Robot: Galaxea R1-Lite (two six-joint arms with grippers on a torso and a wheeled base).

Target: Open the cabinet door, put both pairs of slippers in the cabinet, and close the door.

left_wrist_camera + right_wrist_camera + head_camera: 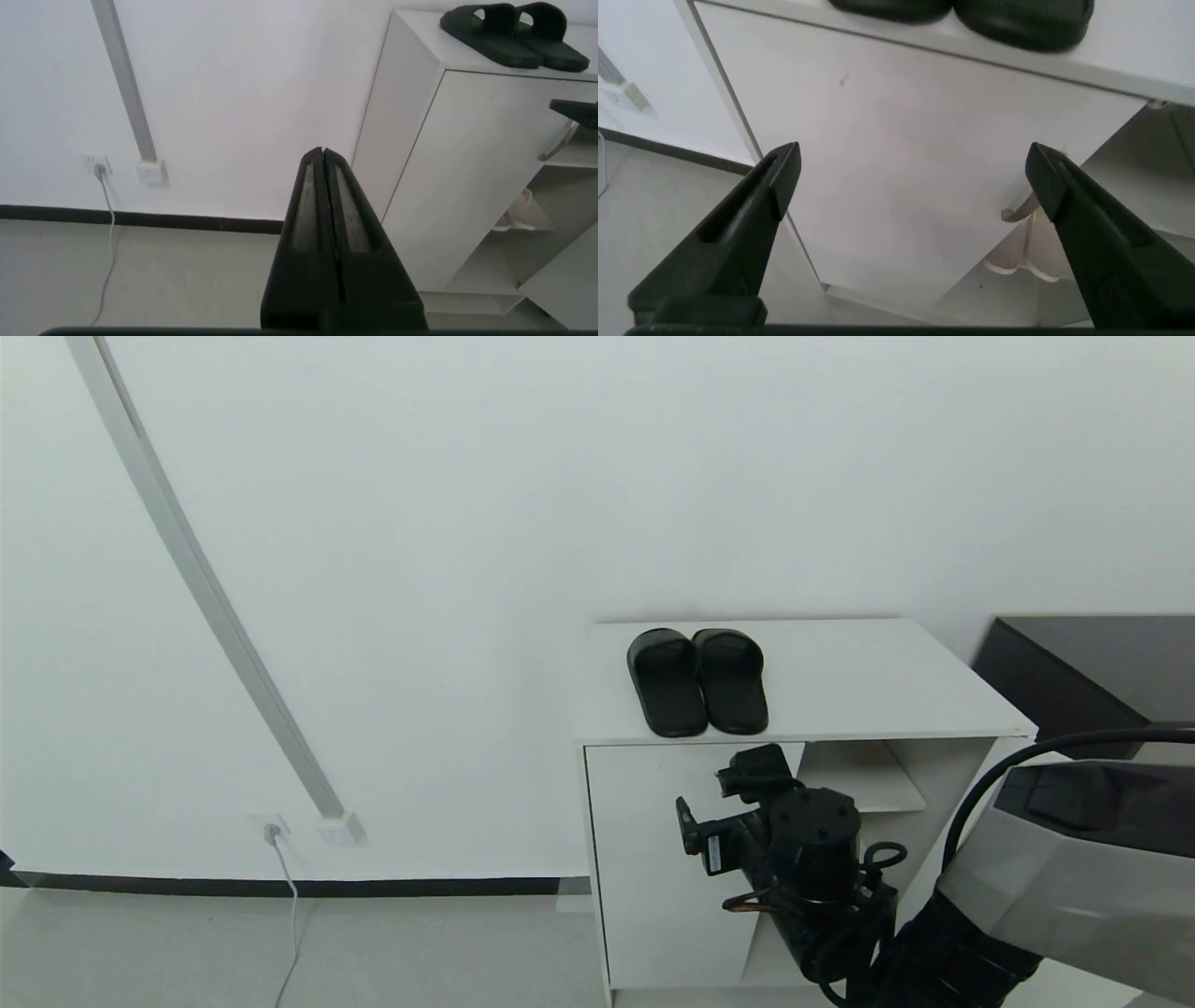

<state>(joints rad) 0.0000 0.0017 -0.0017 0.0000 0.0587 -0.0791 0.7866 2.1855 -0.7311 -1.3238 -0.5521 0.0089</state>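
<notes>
A pair of black slippers (697, 681) (514, 23) (971, 11) lies side by side on top of the white cabinet (840, 672). The cabinet's left door (672, 868) (906, 187) covers the left half, its handle (1020, 207) (558, 140) at the inner edge. The right half is uncovered and shows shelves (864, 775). A pale slipper (1020, 261) (523, 207) rests on a lower shelf inside. My right gripper (724, 803) (913, 159) hangs open just in front of the door, holding nothing. My left gripper (323, 154) is shut and empty, off to the cabinet's left.
A white wall runs behind, with a slanted grey conduit (196, 579) and a socket with a cable (271, 829) near the floor. A dark piece of furniture (1092, 663) stands to the cabinet's right. Open floor lies left of the cabinet.
</notes>
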